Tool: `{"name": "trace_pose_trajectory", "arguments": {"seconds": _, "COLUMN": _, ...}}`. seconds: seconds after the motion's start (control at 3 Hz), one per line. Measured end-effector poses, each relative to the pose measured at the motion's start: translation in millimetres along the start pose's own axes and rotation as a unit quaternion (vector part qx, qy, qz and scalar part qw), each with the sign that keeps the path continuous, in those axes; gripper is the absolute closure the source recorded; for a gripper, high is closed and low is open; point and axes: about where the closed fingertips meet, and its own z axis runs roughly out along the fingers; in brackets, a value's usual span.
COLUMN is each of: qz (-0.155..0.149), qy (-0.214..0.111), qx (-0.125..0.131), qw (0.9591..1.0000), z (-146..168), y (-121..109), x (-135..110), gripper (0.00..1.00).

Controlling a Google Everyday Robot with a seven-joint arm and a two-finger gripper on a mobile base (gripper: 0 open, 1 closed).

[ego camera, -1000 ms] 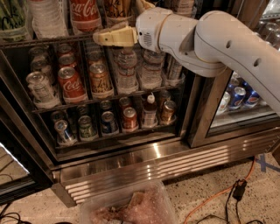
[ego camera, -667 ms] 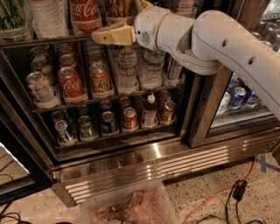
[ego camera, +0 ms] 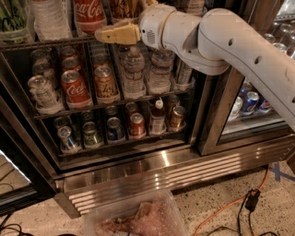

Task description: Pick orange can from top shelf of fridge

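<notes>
Approach step: gripper (ego camera: 100, 35) hangs at the top shelf (ego camera: 55, 43) rail of the fridge (ego camera: 138, 171), just below the orange can (ego camera: 123, 8), apart from it. Open or closed: open. Next: rise, line up, enclose can.

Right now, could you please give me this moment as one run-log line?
stage: pre-grasp | gripper: at fridge front, just below orange can, not touching it | orange can: upright on shelf, beside red cola can
</notes>
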Motion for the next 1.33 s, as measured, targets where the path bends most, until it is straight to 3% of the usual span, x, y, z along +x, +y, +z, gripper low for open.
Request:
{"name": "trace_pose_trajectory", "arguments": {"seconds": 0.33, "qz": 0.000, "qy": 0.000, "qx": 0.000, "qw": 1.0000, "z": 0.0, "y": 0.0, "x": 0.0, "gripper": 0.19}}
{"name": "trace_pose_trajectory", "arguments": {"seconds": 0.67, "qz": -0.003, "qy": 0.000, "qx": 0.005, "qw": 1.0000, "z": 0.2, "y": -3.6, "x": 0.3, "gripper": 0.14}}
{"name": "trace_pose_trajectory", "arguments": {"seconds": 1.33, "qz": -0.012, "qy": -0.004, "qx": 0.062, "qw": 0.9980, "z": -11.4, "y": -30.7, "x": 0.6, "gripper": 0.15}}
